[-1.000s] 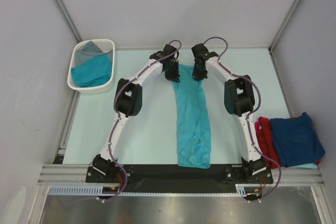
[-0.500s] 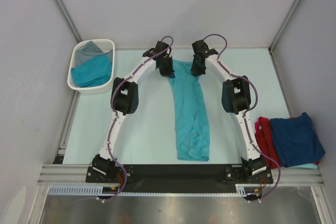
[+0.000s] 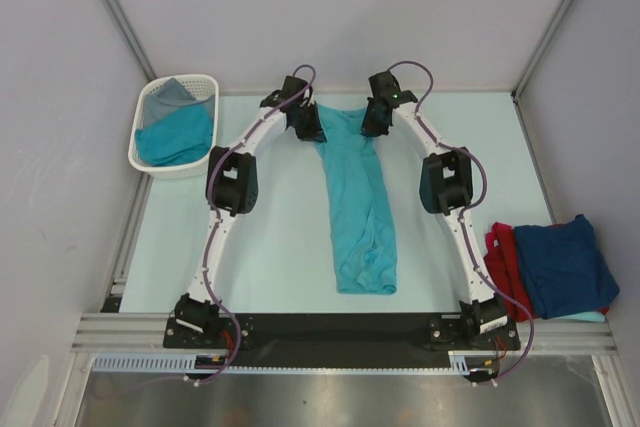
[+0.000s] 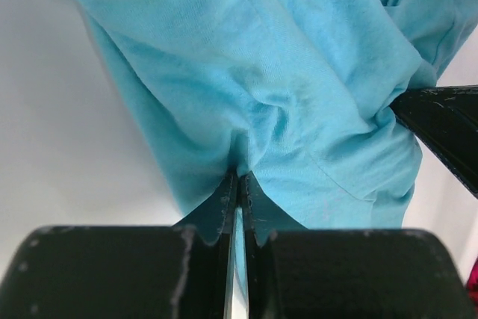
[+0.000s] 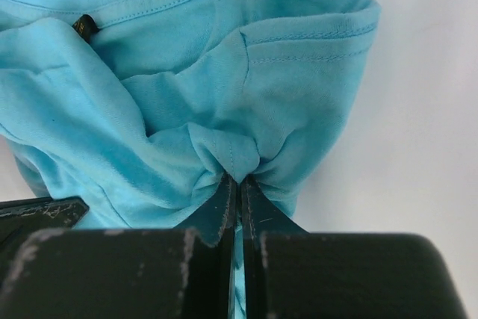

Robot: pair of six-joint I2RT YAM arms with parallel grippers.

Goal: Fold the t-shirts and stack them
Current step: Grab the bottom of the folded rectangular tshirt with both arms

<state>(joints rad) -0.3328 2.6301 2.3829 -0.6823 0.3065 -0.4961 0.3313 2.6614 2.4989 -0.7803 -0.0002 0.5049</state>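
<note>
**A:** Where do we find the teal t-shirt (image 3: 362, 212)?

**B:** It lies on the table (image 3: 270, 237) between our two arms. It is a long narrow strip running from the far side down toward the bases, and its near end is bunched and wrinkled. The far end is stretched sideways between the grippers.

**A:** And the jaws?

**B:** The left gripper (image 3: 308, 127) holds the far left corner. In the left wrist view its fingers (image 4: 258, 211) are pressed almost together, with a thin fold of teal cloth pinched between them, and the fabric puckers right at the tips. The right gripper (image 3: 372, 122) holds the far right corner in the same way. In the right wrist view its jaws are squeezed tight on a gathered pleat. The ribbed collar and a stitched sleeve hem show just beyond the tips.

**A:** What else do we see?

**B:** A white basket (image 3: 172, 172) stands at the far left of the table, well apart from the strip. It holds another teal cloth (image 3: 175, 137), and behind that a grey piece (image 3: 172, 92). That piece may be a shirt, but from above we cannot tell. At the near right edge a navy shirt (image 3: 565, 267) lies folded on top of a red shirt (image 3: 503, 257), whose edge sticks out on the left side of the pile, close beside the right arm.
</note>
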